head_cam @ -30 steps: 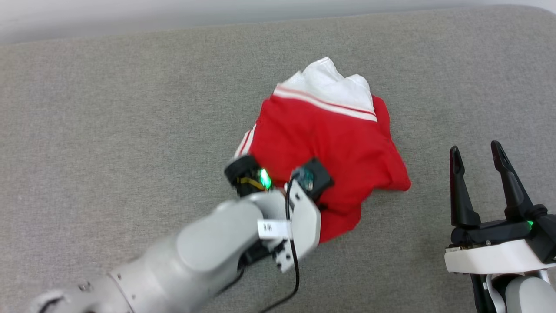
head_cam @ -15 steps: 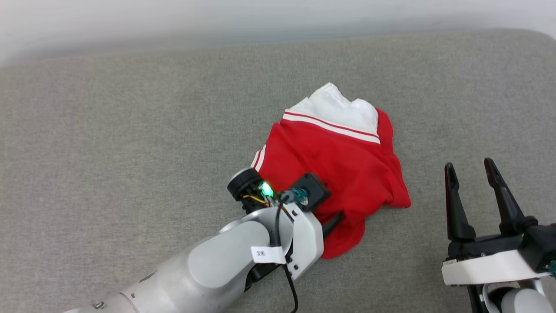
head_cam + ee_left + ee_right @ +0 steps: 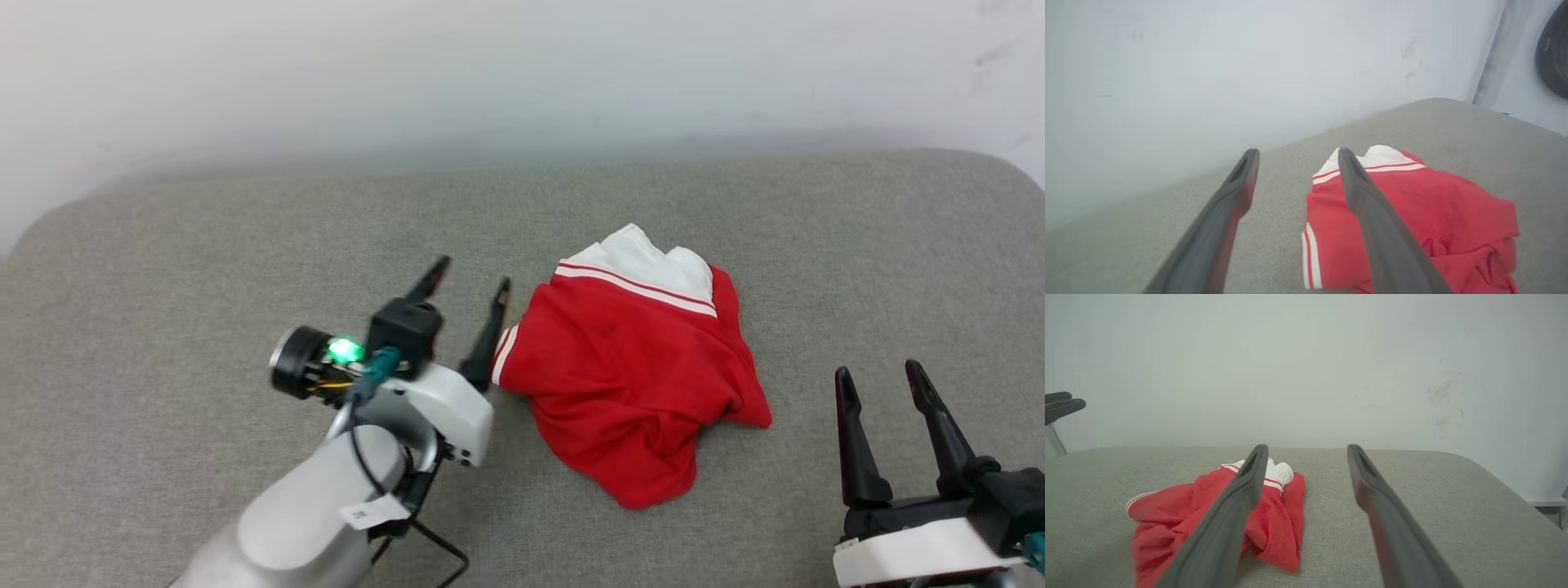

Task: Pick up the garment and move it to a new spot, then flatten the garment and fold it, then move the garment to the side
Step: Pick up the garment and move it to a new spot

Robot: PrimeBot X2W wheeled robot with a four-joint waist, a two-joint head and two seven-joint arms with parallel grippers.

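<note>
Showing a red T-shirt [image 3: 629,392] crumpled on the grey padded worktop [image 3: 163,269], right of centre, white sleeve [image 3: 645,261] toward the wall [image 3: 490,82]. Left jaws spread wide, holding nothing, one finger [image 3: 491,331] just beside the striped cuff [image 3: 504,359]; contact unclear. Right jaws likewise released, empty, well apart from the T-shirt. White tag [image 3: 363,513] on left forearm [image 3: 302,523], print unreadable.

A: Head camera?
B: High above the garment [image 3: 645,384], facing down and forward.
A: Wrist cameras?
B: Low, close to the garment, one on its left, one on its right, both facing the wall [image 3: 490,73] beyond. All three share it.
</note>
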